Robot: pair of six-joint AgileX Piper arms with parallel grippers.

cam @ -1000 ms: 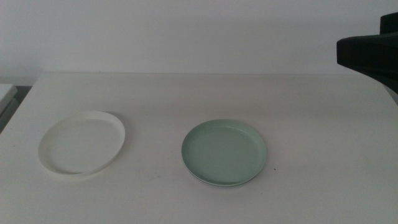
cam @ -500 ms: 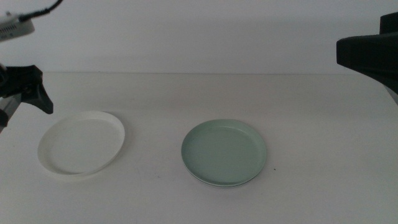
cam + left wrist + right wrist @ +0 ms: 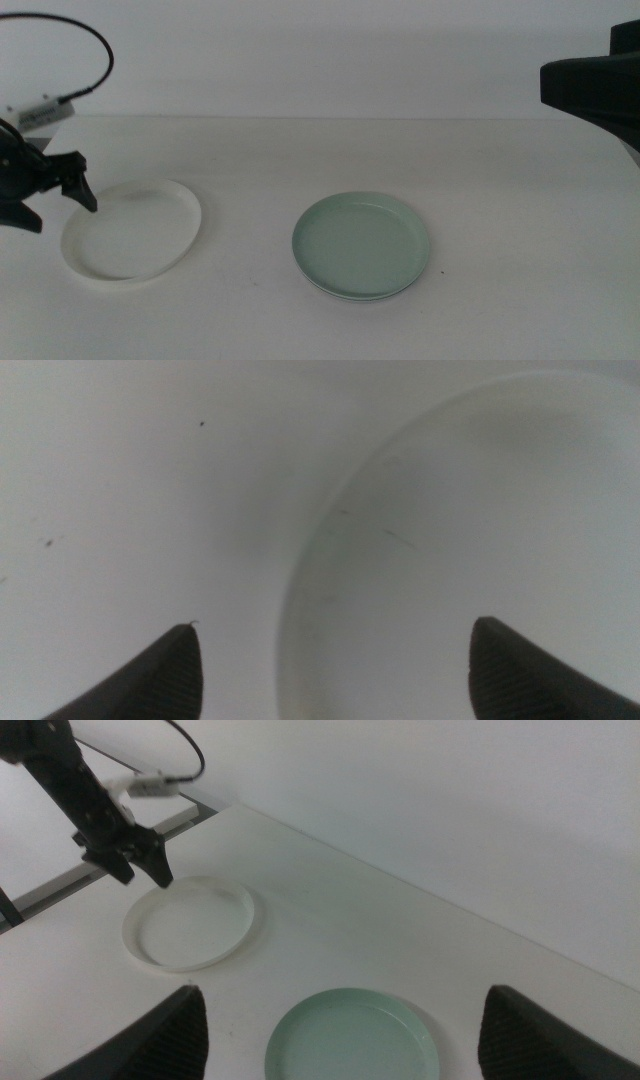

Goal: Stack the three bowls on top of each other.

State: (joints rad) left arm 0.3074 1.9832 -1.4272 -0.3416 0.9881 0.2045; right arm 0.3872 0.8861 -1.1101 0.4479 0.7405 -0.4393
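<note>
Middle view cuts off the left hand (image 3: 58, 205) (wide) straddling the white bowl's (image 3: 135, 235) rim.

Count on the table (image 3: 520, 260): one white bowl (image 3: 132, 232) under the left gripper (image 3: 60, 205); one mint green bowl (image 3: 361, 243) apart from it, atop a second rim; two grippers present.

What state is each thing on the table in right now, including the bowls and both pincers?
white bowl: upright, alone, not held
mint green bowl: upright, stacked on another bowl whose rim edge shows beneath
left pincer: open, straddling the white bowl's rim
right pincer: open, raised well above the table, waiting
</note>
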